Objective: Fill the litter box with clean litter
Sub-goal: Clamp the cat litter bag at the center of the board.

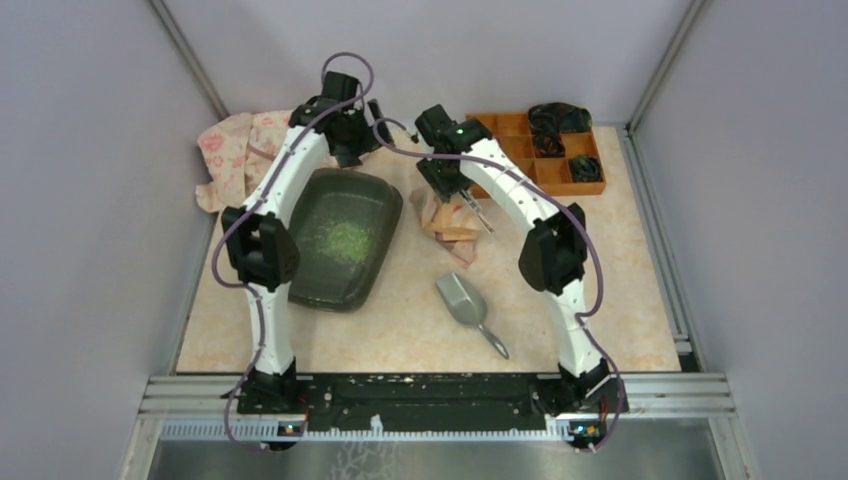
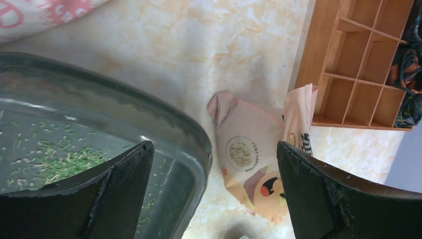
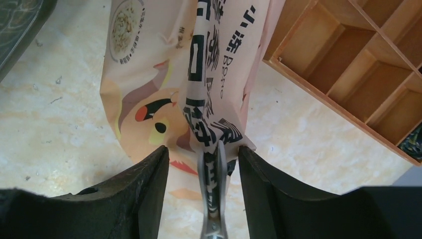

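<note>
Clean litter (image 1: pixel 347 238): likely loose, light, ungrippable; take soft bag (image 1: pixel 450 225) by folded top; left gripper (image 2: pixel 215 149), right gripper (image 3: pixel 203 149) jaws apart

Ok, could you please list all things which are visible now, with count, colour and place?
litter box: one, dark grey, table left-centre
clean litter: one patch, light green, inside the litter box
litter bag: one, peach-pink printed, right of the litter box
scoop: one, grey metal, near centre
organiser tray: one, orange, far right
black items: several, in its right-hand compartments
cloth: one, pink-patterned, far left
left gripper: black, open, over the litter box's far rim
right gripper: black, open, over the litter bag
</note>
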Tool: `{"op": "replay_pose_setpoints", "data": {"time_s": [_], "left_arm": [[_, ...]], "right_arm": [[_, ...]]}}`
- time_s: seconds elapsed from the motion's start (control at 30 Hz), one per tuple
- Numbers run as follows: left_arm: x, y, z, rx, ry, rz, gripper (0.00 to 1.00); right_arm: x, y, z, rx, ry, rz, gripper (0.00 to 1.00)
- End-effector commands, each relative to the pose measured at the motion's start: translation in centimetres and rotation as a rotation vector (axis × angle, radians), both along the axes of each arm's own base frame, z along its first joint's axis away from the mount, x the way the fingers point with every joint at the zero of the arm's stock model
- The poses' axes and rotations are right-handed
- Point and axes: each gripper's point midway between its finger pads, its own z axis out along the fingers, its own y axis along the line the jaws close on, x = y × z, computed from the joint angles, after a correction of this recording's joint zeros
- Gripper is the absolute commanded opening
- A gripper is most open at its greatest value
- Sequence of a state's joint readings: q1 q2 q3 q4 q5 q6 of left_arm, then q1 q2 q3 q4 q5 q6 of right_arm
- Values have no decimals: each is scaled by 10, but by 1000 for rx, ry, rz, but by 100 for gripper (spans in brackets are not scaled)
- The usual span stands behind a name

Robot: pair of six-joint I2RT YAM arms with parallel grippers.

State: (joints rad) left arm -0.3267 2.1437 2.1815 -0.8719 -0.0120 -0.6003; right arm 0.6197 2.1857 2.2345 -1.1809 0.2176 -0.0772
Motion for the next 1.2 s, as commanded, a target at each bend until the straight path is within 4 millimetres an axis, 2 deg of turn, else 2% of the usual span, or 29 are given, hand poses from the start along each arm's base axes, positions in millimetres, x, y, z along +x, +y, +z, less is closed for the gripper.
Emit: {"op": "replay_pose_setpoints", "data": {"time_s": [0.0, 0.07, 0.1, 0.13, 0.17, 0.27, 0.37, 0.63, 0.87, 1.0, 1.03, 1.13, 1.17], "left_arm": [[-9, 22, 25, -98, -35, -25, 99], [-16, 36, 12, -116, -7, -11, 99], [-18, 40, 10, -122, -4, -5, 99], [-20, 42, 7, -129, 1, -6, 99], [-22, 42, 5, -133, 2, -7, 99], [-25, 46, -3, -119, 33, 1, 99], [-27, 47, -3, -122, 40, 0, 99], [-33, 51, 19, -123, -6, 0, 99], [-40, 66, 22, -102, -6, 32, 99], [-46, 87, 22, -77, -16, 79, 99], [-46, 91, 23, -80, -21, 83, 99], [-47, 100, 36, -59, -72, 55, 99], [-49, 102, 43, -44, -93, 51, 99]], "right_arm": [[20, 17, 10, 93, -52, 16, 53], [21, 18, 7, 100, -43, 15, 44], [23, 17, 6, 102, -45, 7, 30], [23, 17, 5, 105, -42, -1, 10], [23, 16, 4, 108, -38, -8, 0], [20, 14, 7, 121, -49, -20, 0], [20, -1, 16, 95, -109, -62, 0], [20, -49, 55, 19, -222, -177, 0], [12, -69, 51, -9, -208, -205, 0], [10, -68, 53, 31, -215, -201, 0], [10, -67, 56, 45, -220, -199, 4], [12, -56, 86, 161, -303, -189, 27], [13, -52, 100, 211, -345, -181, 48]]}}
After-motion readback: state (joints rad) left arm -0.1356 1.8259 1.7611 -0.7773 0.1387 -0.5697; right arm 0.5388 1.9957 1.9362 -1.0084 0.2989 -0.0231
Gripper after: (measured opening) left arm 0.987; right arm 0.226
